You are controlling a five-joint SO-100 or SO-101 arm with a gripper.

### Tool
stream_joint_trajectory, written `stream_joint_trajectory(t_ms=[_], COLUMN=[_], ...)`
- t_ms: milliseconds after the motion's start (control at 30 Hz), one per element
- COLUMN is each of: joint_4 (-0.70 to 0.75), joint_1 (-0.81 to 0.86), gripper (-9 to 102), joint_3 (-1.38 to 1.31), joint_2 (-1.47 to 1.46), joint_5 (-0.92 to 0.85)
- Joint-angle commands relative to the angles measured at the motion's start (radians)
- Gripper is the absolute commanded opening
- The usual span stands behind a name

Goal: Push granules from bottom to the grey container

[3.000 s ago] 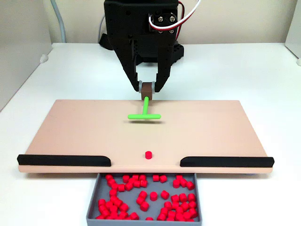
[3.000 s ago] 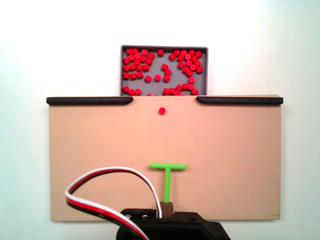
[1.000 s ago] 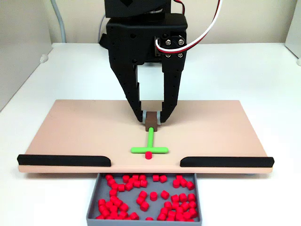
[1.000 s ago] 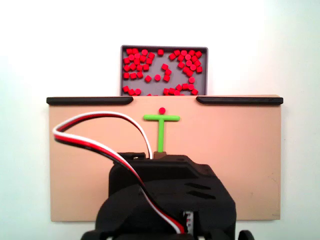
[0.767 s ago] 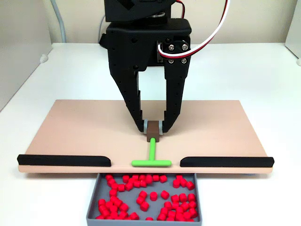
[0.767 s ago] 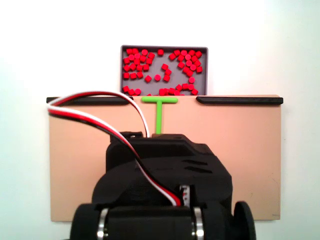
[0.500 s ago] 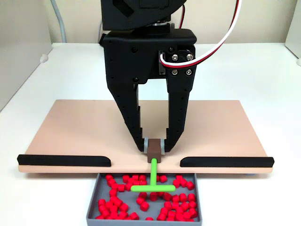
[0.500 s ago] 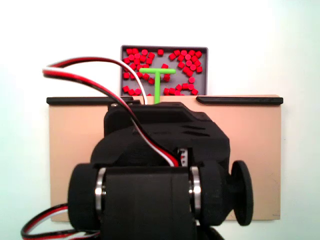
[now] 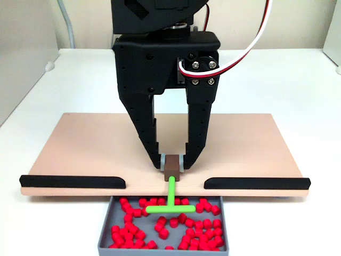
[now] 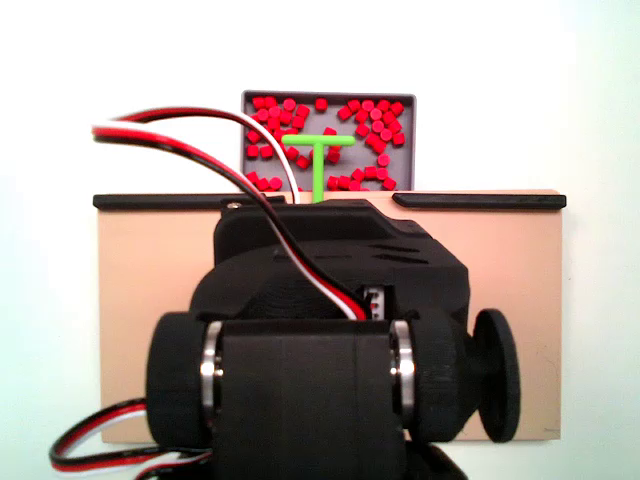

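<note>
My black gripper [image 9: 172, 163] is shut on the brown block at the stem end of a green T-shaped tool [image 9: 170, 203], at the gap between the two black strips. The tool's crossbar hangs over the grey container [image 9: 106, 224], just past the tan board's edge [image 9: 80, 144]. Several red granules [image 9: 189, 233] fill the container. From the other side, the green T-shaped tool [image 10: 317, 152] reaches over the grey container [image 10: 330, 97] with its granules [image 10: 377, 120], while the arm's body hides the gripper and much of the board [image 10: 520, 300].
Two black strips [image 9: 72, 181] [image 9: 256, 183] line the board's edge on either side of the gap. White table [image 9: 298, 85] surrounds the board. The arm's red, white and black cable [image 10: 180, 135] loops over the board's left part.
The gripper carried the tool forward across the board, sweeping the single granule off the edge into the container. In the last half second the crossbar stayed out over the container.
</note>
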Motion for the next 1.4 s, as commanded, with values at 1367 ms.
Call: stream_joint_trajectory(t_ms=[1367], joint_4=[0.225], joint_1=[0.018], gripper=[0], joint_3=[0.614], joint_2=[0.885], joint_5=[-0.017])
